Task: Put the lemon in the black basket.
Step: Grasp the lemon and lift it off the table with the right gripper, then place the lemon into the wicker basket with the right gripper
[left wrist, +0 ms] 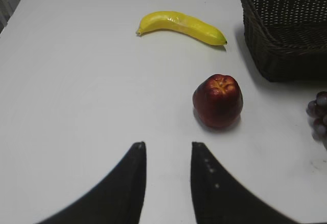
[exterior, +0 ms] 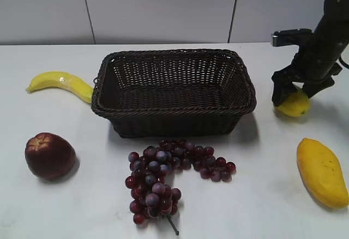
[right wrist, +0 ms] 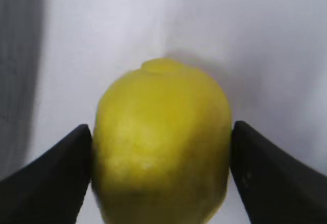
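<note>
Right gripper (right wrist: 161, 147) has its jaws open on both sides of the lemon (right wrist: 161, 147), nub pointing away from it, and the basket (exterior: 173, 89) sits off to its left.

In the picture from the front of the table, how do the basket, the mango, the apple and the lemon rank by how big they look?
Largest to smallest, as they look in the exterior view:
1. black basket, by far
2. mango
3. apple, though like the mango it sits nearer the camera
4. lemon, partly hidden by the right gripper and farther back, so its true rank is unsure
</note>
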